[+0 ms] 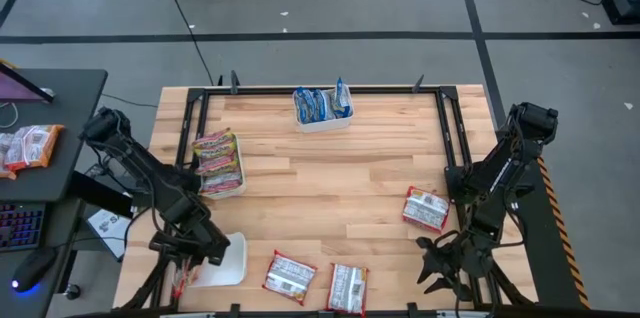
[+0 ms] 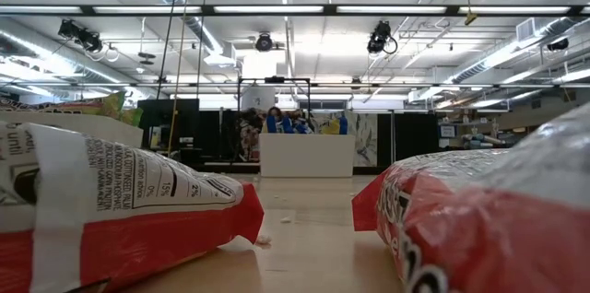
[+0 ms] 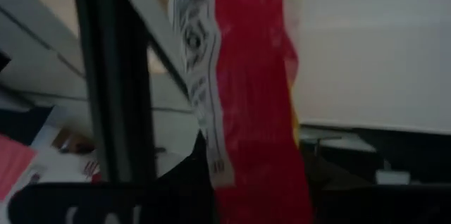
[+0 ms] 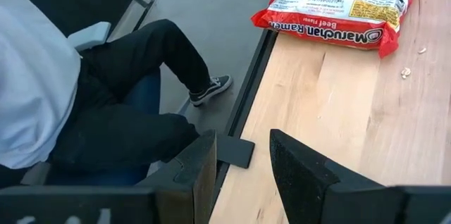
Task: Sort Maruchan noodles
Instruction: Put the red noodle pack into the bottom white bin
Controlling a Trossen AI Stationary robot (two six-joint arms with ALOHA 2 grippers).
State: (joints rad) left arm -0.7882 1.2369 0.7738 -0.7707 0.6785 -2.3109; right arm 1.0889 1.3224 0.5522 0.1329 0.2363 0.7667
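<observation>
1. High view shows the left gripper at the near left corner of the light wooden slatted table, beside a white rectangular plastic tray, with a red crinkly plastic noodle packet hanging at its tip inside the table edge. Whether the fingers clamp it or are letting go, I cannot tell.

2. Other Maruchan packets lie sorted and unsorted:
   - blue-white ones stand in a white tray at the far middle;
   - green-yellow and red ones fill a tray on the left;
   - two red-white packets lie flat at the near edge, and one more red-white packet lies on the right.

3. Right gripper waits at the near right corner, its jaws parted with nothing between them.

4. Risk: the hanging packet sits outside the tray's rim, so a release here would likely drop it onto the table rather than into the tray. The thin wrapper could also slip free of the fingers or snag on the black metal frame rail.

5. Left wrist view alone shows the red packet close up, dangling upright beside that rail. Right wrist view alone shows a seated person's dark trouser leg beyond the table edge, and the beef-flavour label on the red-white packet. Low view shows two packets looming near the lens, the left tray of colourful packets behind one of them, and the blue-packet tray far off; no gripper appears there.
</observation>
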